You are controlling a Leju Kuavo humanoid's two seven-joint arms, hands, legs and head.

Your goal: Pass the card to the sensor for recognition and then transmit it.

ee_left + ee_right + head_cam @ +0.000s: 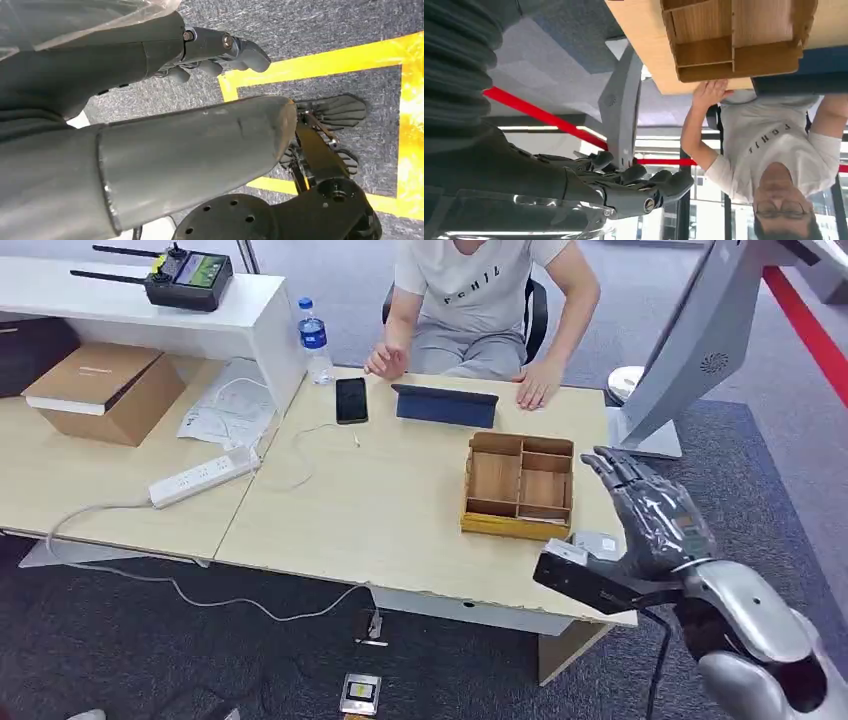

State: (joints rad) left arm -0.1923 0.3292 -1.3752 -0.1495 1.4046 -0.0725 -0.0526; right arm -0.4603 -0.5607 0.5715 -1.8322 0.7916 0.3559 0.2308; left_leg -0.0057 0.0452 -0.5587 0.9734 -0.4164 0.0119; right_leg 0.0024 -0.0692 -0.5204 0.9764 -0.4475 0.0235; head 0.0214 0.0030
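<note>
While right hand [650, 515] hovers past table [400, 530] edge, fingers spread, holding nothing, left hand [220, 50] hangs loosely curled, empty; card unseen, task barely begun.

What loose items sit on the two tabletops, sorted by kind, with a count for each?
Phone: 1
Tablet: 1
Water bottle: 1
Wooden organizer: 1
Cardboard box: 1
Power strip: 1
Papers: at least 1
Total: at least 7
</note>
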